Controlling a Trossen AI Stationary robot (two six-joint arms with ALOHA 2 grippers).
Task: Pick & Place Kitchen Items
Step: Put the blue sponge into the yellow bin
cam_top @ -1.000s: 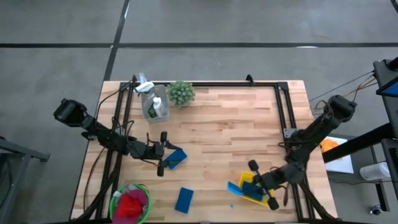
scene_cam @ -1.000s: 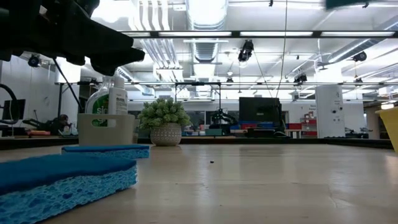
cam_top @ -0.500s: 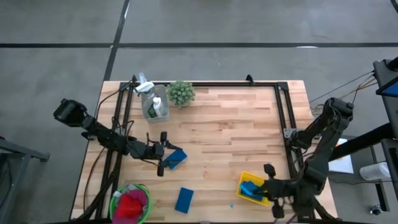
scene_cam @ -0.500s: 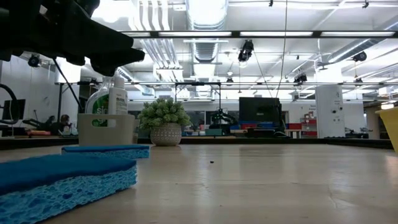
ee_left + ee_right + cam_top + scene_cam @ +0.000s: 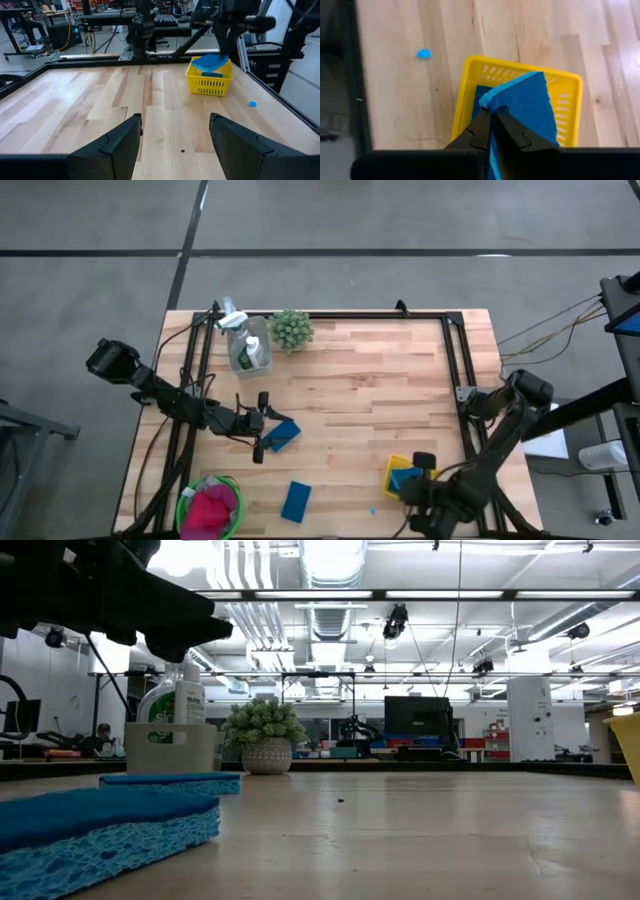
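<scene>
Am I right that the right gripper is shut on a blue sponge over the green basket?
Not quite: the basket is yellow, not green. The right wrist view shows the right gripper shut on the blue sponge directly over the yellow basket. The green basket sits on the left arm's side, holding cloths.

I can make out only part of a label on the bottle standing in the pale caddy: green letters on white, too cut off for me to read.
</scene>
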